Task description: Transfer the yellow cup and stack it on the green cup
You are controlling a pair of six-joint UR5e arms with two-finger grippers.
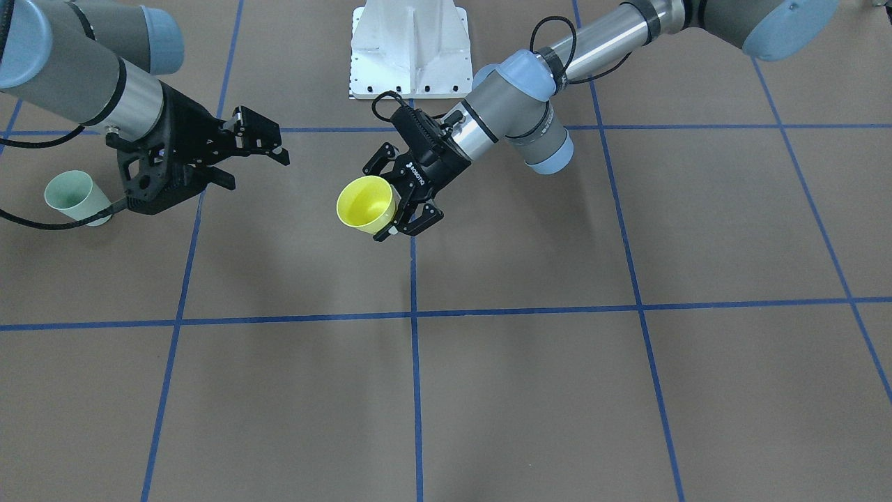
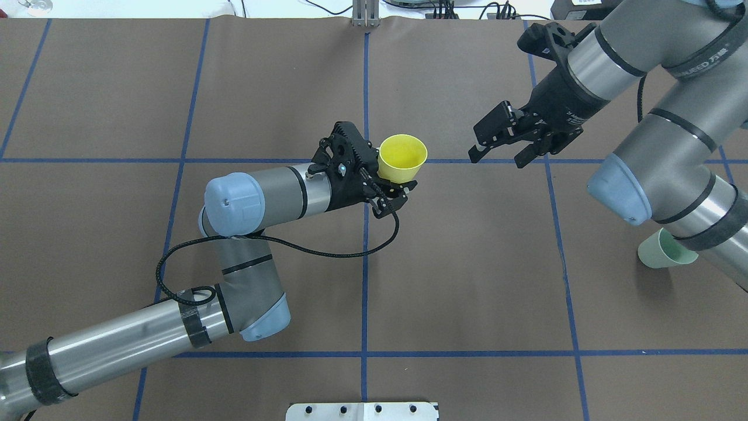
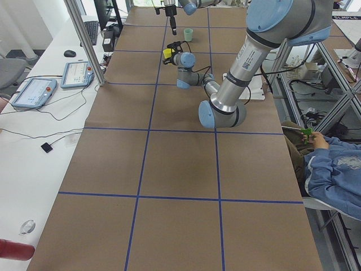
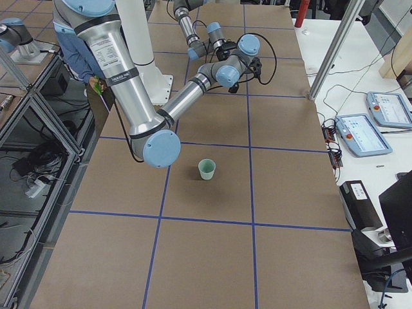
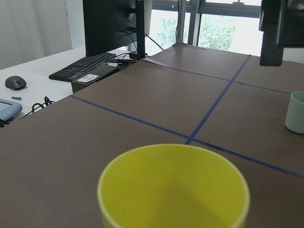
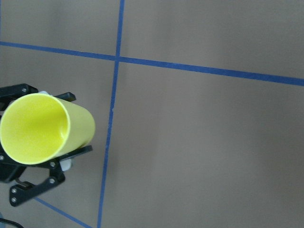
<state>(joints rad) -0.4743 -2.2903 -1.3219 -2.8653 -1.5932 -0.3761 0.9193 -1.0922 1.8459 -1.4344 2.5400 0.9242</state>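
Over the middle of the brown paper-covered table with its blue tape grid, your left gripper is clamped on the small bright yellow plastic tumbler. It holds it low on the body, off the surface, mouth tipped well over toward the front. Your right gripper hangs near it at about the same line, with its jaws apart, empty and pointed at the cup. There is a clear gap between the two, no contact.

The small pale mint-green plastic tumbler stands upright on the table, well apart on the robot's right side, partly under the right arm in the overhead view.

My read is that this is the transfer step, a mid-air handover with the pick done and the stack not started. Next move, as I judge it:
- Bring the right gripper across the gap and close on the free upper wall of the yellow cup.
- Release with the left only once that hold is firm.
- Carry the cup over the green one, line up base to mouth, and lower it in.

The main risk is a squeezed thin wall — the cup could slip or pop out.
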